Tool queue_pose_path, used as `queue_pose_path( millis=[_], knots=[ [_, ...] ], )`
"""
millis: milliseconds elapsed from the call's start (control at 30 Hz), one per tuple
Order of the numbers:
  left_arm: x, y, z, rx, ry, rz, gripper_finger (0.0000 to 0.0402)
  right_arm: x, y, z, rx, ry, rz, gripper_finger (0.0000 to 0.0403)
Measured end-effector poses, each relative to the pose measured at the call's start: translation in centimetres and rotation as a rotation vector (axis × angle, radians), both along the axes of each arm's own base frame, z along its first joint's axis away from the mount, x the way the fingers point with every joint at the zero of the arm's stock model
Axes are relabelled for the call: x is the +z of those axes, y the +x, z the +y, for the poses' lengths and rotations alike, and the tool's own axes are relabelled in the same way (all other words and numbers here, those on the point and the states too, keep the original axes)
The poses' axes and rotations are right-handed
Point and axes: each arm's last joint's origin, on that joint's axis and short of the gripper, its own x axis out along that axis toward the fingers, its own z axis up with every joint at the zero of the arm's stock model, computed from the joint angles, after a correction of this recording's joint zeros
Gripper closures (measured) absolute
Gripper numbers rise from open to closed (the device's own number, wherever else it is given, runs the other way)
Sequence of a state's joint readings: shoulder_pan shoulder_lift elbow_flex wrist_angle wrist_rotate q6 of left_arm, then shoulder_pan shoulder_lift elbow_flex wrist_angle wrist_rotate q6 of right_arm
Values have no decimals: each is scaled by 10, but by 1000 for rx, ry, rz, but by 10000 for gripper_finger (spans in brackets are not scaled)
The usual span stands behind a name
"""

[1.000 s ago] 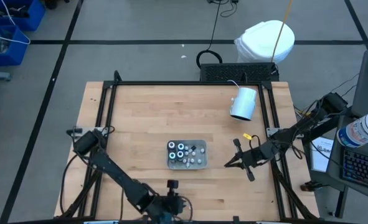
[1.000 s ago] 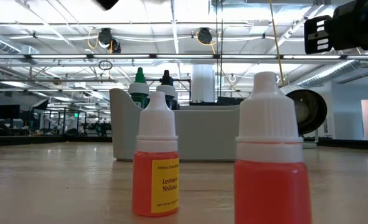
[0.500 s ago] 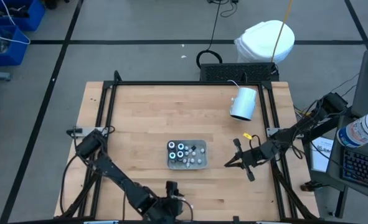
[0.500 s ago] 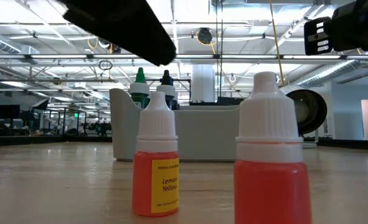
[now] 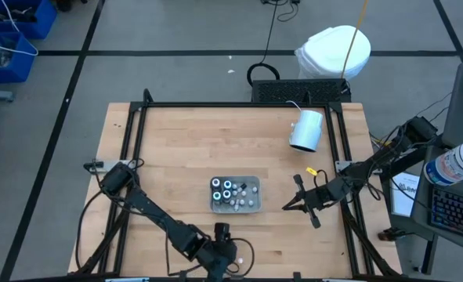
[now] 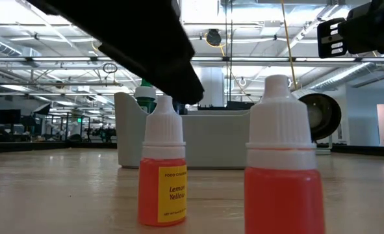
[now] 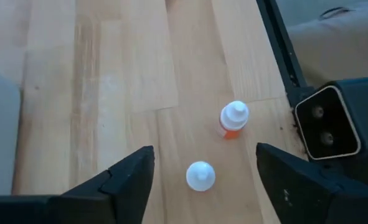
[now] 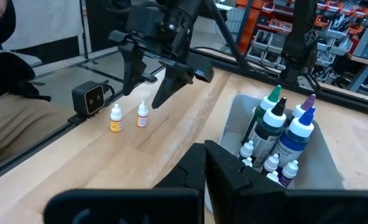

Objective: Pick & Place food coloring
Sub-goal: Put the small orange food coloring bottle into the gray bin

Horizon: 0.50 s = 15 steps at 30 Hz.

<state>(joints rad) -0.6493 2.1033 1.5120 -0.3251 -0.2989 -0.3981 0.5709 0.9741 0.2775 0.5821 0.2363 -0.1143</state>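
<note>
Two small food coloring bottles with white caps stand upright on the wood table near its front edge: a yellow one and a red-orange one. In the left wrist view the yellow bottle stands below and between the fingers, and the red-orange one stands beyond. My left gripper is open above them and touches neither; it also shows in the high view. My right gripper is shut and empty, right of the grey tray, which holds several more bottles.
The low camera's black housing sits at the table's front edge next to the red-orange bottle. A white cylinder lies at the table's far right. A black frame rail runs around the tabletop. A person's sleeve shows beyond the table.
My left gripper has come down and a little toward the table's right edge, over the two small bottles. In the low view its dark finger has come in from the upper left and now hangs at the yellow bottle's cap. The bottles have kept still.
</note>
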Motion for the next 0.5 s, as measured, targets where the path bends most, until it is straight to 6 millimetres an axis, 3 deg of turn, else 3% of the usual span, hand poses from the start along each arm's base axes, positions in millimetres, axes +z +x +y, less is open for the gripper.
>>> queue_pose_path(
  millis=[267, 500],
  knots=[
    [-7, 2, 8, -20, -50, 69, 167, 0, 0, 0, 0, -2, 0, 403],
    [-14, -1, 10, -13, -55, 68, 174, 0, 0, 0, 0, -2, -1, 403]
  ],
)
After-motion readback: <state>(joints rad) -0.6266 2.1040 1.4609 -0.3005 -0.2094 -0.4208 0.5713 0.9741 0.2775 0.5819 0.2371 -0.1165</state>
